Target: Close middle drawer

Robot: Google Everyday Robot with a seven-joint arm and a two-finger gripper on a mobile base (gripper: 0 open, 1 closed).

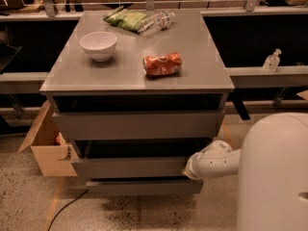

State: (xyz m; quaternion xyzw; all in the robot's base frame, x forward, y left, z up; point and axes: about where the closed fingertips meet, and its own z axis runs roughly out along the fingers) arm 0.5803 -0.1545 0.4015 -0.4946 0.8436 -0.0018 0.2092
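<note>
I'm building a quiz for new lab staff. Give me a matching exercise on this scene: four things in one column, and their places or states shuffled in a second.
Things
1. bowl
2. can
3. box
4. end effector

Places or states
A. on the floor, left of the cabinet
B. at the right end of the middle drawer front
C. lying on its side on the cabinet top
D. upright on the cabinet top, left part

Pairs: 1-D, 2-C, 3-A, 4-B
</note>
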